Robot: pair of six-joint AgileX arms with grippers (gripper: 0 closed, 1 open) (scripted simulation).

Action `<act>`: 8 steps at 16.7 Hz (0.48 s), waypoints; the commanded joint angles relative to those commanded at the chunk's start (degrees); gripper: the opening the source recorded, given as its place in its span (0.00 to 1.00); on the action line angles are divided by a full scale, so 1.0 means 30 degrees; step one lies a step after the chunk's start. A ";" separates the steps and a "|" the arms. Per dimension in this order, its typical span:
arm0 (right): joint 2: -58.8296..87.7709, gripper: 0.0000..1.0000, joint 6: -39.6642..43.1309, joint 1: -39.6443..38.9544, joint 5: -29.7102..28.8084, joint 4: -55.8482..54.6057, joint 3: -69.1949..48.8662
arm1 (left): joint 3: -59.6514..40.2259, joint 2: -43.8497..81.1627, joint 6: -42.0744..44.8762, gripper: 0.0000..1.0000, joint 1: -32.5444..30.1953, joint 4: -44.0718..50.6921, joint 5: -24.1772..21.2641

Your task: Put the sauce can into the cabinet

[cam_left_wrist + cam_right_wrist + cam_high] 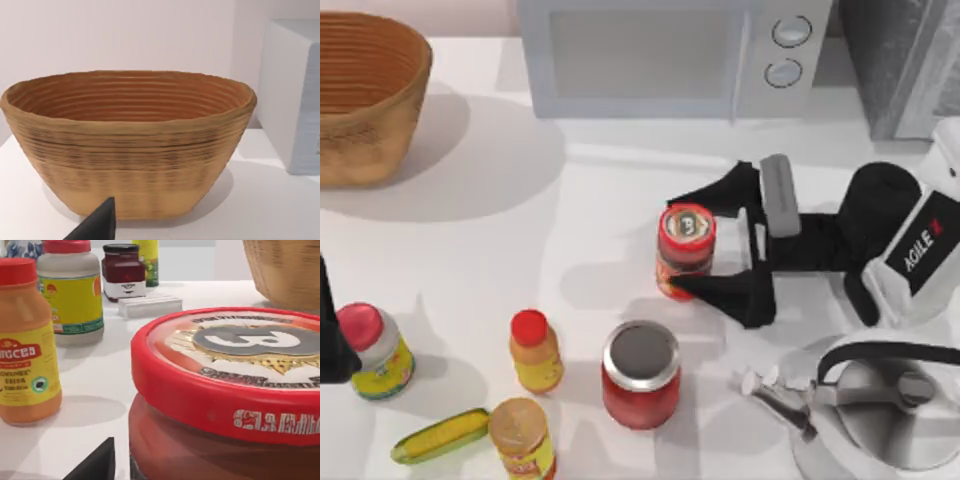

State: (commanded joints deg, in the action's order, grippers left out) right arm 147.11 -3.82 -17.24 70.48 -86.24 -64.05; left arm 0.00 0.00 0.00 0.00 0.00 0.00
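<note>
The sauce can [686,250] stands upright at the table's centre right, a slim red cylinder with a dark mark on its pale top. My right gripper [672,245] is open with one black finger on each side of the can. Close up in the right wrist view, the can's red-rimmed lid [235,370] sits beside one fingertip [95,462], with a gap between them. The dark grey cabinet [890,60] stands at the back right corner. My left gripper [328,330] is parked at the table's left edge, one fingertip [97,222] facing the basket.
A microwave [670,55] stands behind the can and a wicker basket [365,95] at back left. In front are a wide red jar [640,375], a yellow bottle [535,350], a red-lidded jar [375,350], a corn cob [440,435] and a kettle [880,410].
</note>
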 joint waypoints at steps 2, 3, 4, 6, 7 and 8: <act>0.0046 1.00 0.0255 -0.0725 -0.0722 0.0030 0.0197 | 0.0000 0.0000 0.0000 1.00 0.0000 0.0000 0.0000; 0.0052 1.00 0.0338 -0.0903 -0.0902 -0.0011 0.0339 | 0.0000 0.0000 0.0000 1.00 0.0000 0.0000 0.0000; 0.0053 1.00 0.0349 -0.0924 -0.0923 -0.0017 0.0360 | 0.0000 0.0000 0.0000 1.00 0.0000 0.0000 0.0000; 0.0053 1.00 0.0349 -0.0924 -0.0923 -0.0017 0.0360 | 0.0000 0.0000 0.0000 1.00 0.0000 0.0000 0.0000; 0.0053 1.00 0.0349 -0.0924 -0.0923 -0.0017 0.0360 | 0.0000 0.0000 0.0000 1.00 0.0000 0.0000 0.0000; 0.0053 0.92 0.0349 -0.0924 -0.0923 -0.0017 0.0360 | 0.0000 0.0000 0.0000 1.00 0.0000 0.0000 0.0000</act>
State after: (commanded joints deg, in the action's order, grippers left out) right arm 147.27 -2.77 -20.02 67.71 -86.30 -62.97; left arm 0.00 0.00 0.00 0.00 0.00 0.00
